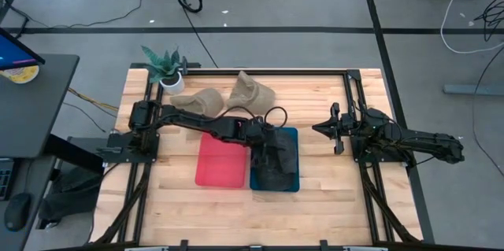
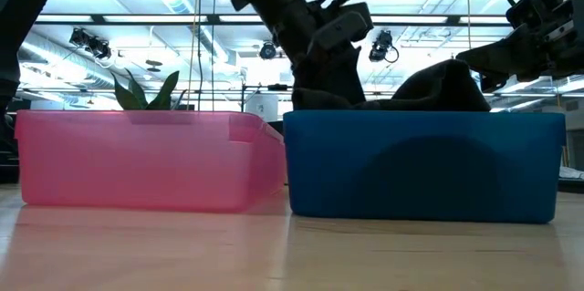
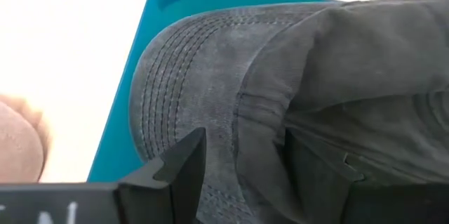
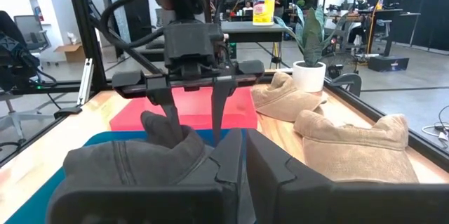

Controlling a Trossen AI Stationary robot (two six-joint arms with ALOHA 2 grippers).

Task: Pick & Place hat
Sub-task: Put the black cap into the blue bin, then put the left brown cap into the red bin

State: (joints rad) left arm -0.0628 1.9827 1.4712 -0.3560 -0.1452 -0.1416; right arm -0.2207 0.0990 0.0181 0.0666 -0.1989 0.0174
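Note:
A dark grey hat (image 1: pixel 277 164) lies crumpled in the blue bin (image 1: pixel 293 134); in the low view its crown (image 2: pixel 447 86) sticks up above the bin wall (image 2: pixel 424 168). My left gripper (image 4: pixel 193 122) reaches down from above into the bin, open, its two fingers on either side of a raised ridge of the hat's cloth (image 3: pixel 263 112). My right gripper (image 4: pixel 243 157) waits shut over the table to the right of the bin (image 1: pixel 327 129), pointing toward it. My left gripper comes at the grey hat from above, pointing down. Its fingers (image 4: pixel 168 108) stand apart over the crown, with a ridge of cloth (image 3: pixel 252 133) between them. The hat rests in the blue bin. Whether the fingertips touch the cloth, I cannot tell.
A pink bin (image 1: pixel 220 160) sits directly left of the blue one. Two tan hats (image 1: pixel 201 100) (image 1: pixel 250 90) lie on the table's far side, beside a potted plant (image 1: pixel 167 66). Bare wood shows along the near edge and between the blue bin and my right arm.

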